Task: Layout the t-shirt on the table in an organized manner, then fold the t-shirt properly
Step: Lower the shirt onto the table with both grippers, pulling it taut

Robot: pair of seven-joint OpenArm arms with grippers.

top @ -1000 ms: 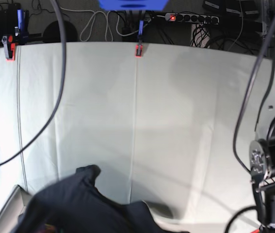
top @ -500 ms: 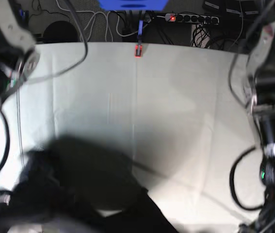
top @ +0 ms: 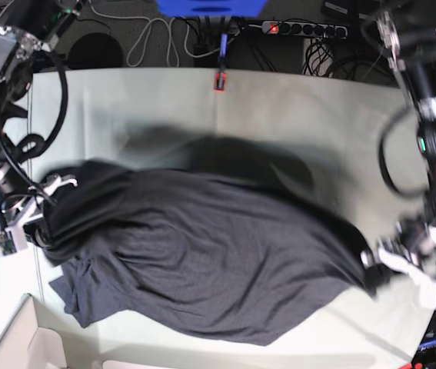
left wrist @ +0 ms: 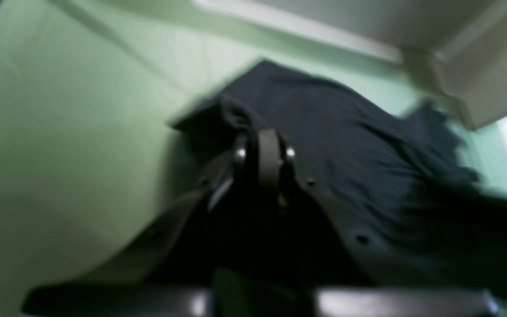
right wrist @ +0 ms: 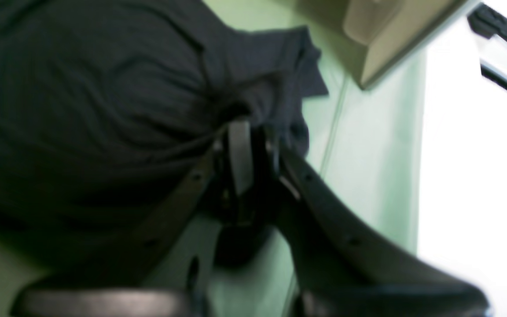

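Across the table (top: 279,115) the t-shirt (top: 202,254) is stretched, soft, limp and likely best held by its edges, with the right gripper (top: 37,201) and left gripper (top: 377,265) each clamped on opposite ends, a cardboard box (top: 18,342) just beside its near corner.

Both wrist views are blurred and green-tinted, with white glare blown out at their right edges. A soft shadow is cast on the pale grey-green cloth-covered table (top: 279,115) beyond the large black cotton t-shirt (top: 202,254).
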